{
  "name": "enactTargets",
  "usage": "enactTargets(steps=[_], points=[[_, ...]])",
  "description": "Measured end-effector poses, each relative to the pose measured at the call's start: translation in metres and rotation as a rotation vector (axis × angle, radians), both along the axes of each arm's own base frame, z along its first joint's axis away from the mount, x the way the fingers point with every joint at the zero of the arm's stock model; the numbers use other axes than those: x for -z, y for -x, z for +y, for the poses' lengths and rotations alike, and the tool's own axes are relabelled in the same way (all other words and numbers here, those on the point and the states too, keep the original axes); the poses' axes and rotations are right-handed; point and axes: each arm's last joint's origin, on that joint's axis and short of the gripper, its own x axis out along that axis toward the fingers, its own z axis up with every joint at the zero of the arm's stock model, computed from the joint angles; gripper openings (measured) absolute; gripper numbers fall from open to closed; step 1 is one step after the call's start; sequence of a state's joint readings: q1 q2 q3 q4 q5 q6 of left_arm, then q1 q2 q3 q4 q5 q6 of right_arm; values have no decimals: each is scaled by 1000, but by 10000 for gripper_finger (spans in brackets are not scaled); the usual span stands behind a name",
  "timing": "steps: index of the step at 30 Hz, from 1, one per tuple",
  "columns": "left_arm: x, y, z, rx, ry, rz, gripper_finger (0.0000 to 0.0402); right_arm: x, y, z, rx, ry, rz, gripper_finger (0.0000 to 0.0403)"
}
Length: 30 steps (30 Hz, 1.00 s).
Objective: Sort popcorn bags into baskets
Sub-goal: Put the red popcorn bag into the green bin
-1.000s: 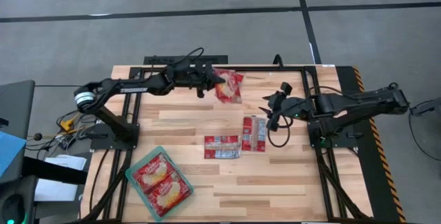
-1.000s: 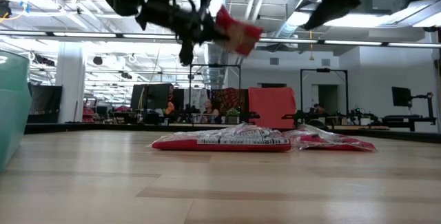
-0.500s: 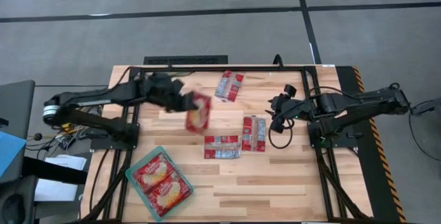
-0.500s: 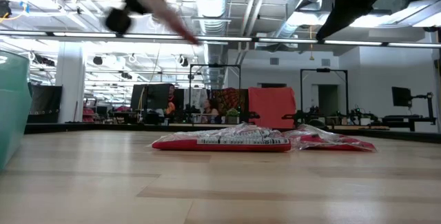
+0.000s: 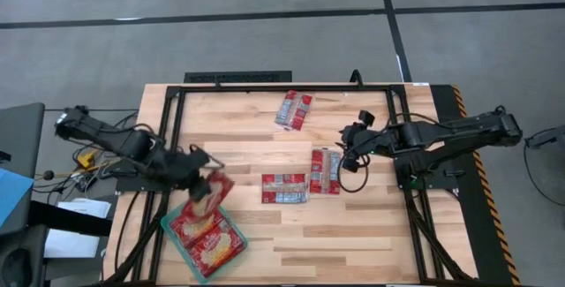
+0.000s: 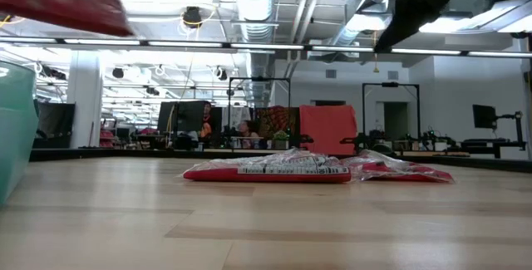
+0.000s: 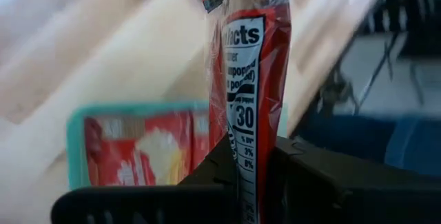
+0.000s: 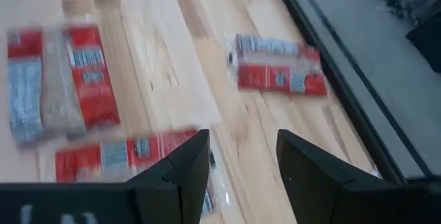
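My left gripper (image 5: 199, 181) is shut on a red popcorn bag (image 5: 214, 190) held over the far end of the teal-green basket (image 5: 168, 225) at the table's near left. The bag also shows in the low view (image 6: 58, 0). Two squarish red bags (image 5: 206, 232) lie flat in the basket. Three narrower red bags lie flat on the table: one at the far middle (image 5: 294, 110), two at the centre (image 5: 325, 170) (image 5: 284, 188). My right gripper (image 5: 347, 143) is open and empty, above the table just right of the centre bags. My left gripper pinches one end of the bag (image 7: 241, 165) between its two fingers (image 7: 207, 176). The fingers come from the table's left side. The bag sticks out ahead of the fingers, lifted clear above the basket (image 7: 76, 124).
A black metal frame (image 5: 282, 86) runs along the table's far edge and down both sides. The low view shows the basket's wall (image 6: 12, 129) at the left and the centre bags (image 6: 266, 170). Bare wood lies between the basket and the centre bags.
My left gripper has carried the red bag from the table's far middle toward the near left edge and now holds it over the basket. It has stayed shut on the bag.
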<state>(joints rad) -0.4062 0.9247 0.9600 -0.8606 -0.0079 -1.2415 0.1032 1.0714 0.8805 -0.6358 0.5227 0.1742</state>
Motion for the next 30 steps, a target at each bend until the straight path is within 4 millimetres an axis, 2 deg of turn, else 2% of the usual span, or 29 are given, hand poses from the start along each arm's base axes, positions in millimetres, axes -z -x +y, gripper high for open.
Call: enactTargets(steps=[5, 14, 22, 30], points=[[7, -2, -27, 129, 41, 57, 7, 4, -7, 1, 0, -2, 4, 187], [24, -25, -81, 228, 80, 10, 10, 13, -17, 2, -2, 0, 30, 192], [47, -34, -113, 258, 90, 64, 10, 17, -20, 2, -15, 14, 57, 188], [66, -50, -127, 268, 88, 70, 11, 17, -20, 3, -62, 19, 84, 180]])
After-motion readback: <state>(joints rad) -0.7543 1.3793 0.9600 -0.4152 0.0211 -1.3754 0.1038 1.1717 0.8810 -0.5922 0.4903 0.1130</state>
